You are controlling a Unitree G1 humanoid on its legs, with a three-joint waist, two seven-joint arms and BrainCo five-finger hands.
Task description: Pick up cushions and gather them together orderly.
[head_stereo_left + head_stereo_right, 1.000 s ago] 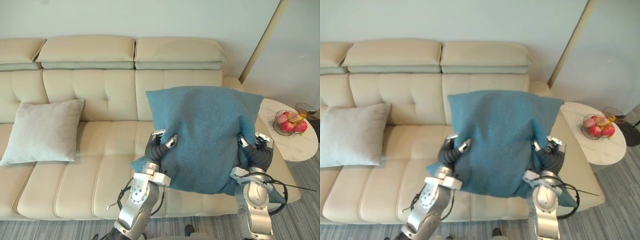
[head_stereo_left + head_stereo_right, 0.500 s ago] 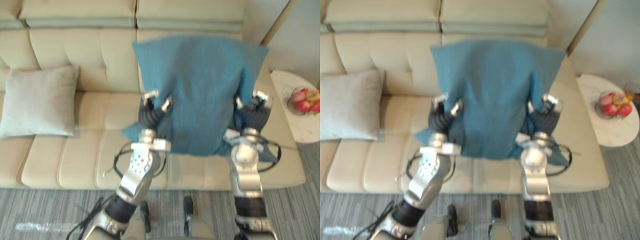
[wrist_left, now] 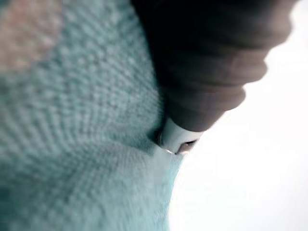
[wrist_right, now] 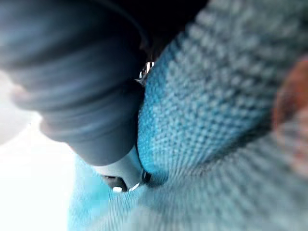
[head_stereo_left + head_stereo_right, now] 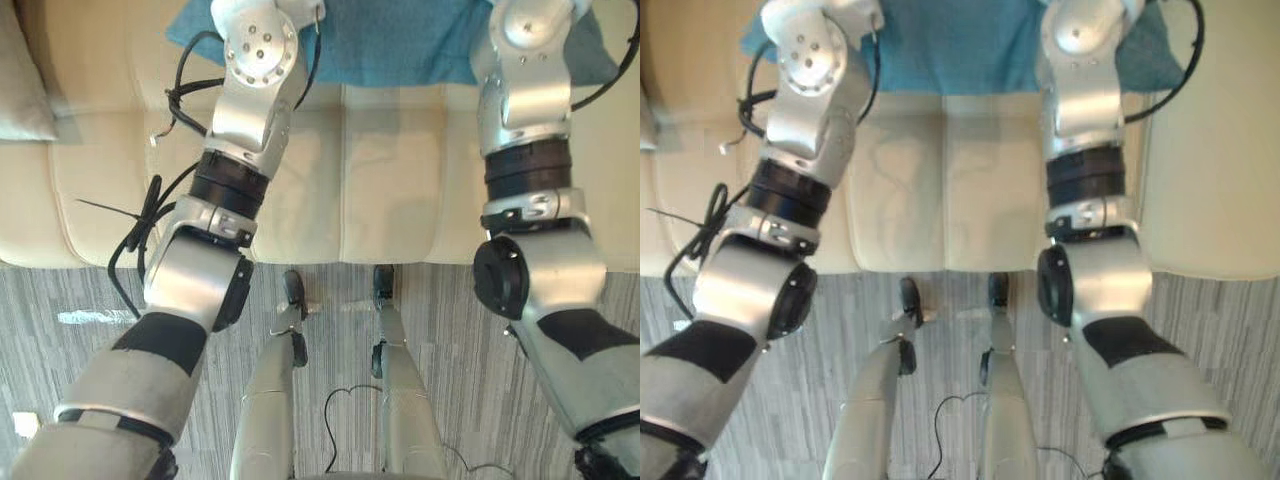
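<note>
Blue cushion (image 5: 400,40): up against both hands, over the sofa (image 5: 390,170) seat.
Left hand (image 3: 175,138): pushed into the blue weave; grip cannot be told.
Right hand (image 4: 120,171): likewise buried in the cloth; cannot tell.
Grey cushion (image 5: 15,80): on the sofa, well apart, out beyond the left hand.

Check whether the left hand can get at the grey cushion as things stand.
Probably not yet: the left hand is pressed against the blue cushion, as is the right hand, and the grey cushion lies apart, further left on the sofa.
</note>
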